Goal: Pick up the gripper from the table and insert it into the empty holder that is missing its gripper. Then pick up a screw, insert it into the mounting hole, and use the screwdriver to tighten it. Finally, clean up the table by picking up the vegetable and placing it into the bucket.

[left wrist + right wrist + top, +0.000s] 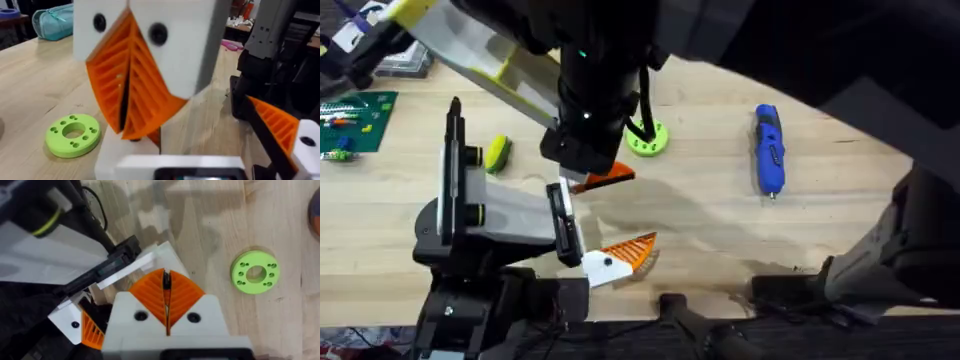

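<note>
The right arm reaches across the middle of the tabletop (720,230). The right gripper (165,282) has its two orange ribbed pads pressed flat together. A thin dark sliver sits in the seam near their tips (too small to name). It hangs just beside the end of the left arm. There an orange ribbed finger (632,250) with a white block at its base juts out well above the wood. Whether that piece is fully seated cannot be told, but the left gripper (605,262) stands wide open.

The screwdriver (769,150) lies flat well off to the right, with its metal tip toward the near edge. The vegetable (498,153) lies on the left, beside the left arm. A lime-green disc (648,140) rests flat near the right gripper.
</note>
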### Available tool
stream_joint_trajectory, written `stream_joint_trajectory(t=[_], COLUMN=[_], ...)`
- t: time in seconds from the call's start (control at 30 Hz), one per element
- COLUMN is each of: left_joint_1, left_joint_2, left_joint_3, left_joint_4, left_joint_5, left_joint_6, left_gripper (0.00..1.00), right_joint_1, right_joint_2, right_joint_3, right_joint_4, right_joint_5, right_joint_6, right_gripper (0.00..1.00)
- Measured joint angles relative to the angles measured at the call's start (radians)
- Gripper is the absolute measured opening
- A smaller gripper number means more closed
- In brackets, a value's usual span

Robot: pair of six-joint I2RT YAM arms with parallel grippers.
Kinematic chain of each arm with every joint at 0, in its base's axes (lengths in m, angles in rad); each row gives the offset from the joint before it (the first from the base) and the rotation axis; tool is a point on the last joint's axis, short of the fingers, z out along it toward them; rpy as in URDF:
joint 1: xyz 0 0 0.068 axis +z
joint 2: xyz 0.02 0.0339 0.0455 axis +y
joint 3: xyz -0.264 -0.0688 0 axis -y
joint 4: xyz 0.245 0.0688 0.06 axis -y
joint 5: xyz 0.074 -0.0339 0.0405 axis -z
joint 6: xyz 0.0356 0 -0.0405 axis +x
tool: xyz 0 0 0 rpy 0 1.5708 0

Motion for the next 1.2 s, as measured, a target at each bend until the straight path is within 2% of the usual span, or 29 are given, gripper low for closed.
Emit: stream_joint_trajectory(t=[1.2], left_joint_1=[0.0], left_joint_2=[0.0], left_joint_3=[0.0], left_joint_4=[0.0], left_joint_5=[0.0], left_joint_6=[0.016], left_gripper=[0.99], right_joint_1=[0.0], right_joint_2=[-0.004], right_joint_3=[0.004], right_joint_4=[-0.008], right_joint_5=[0.0], right_joint_6=[0.004], right_gripper=[0.006])
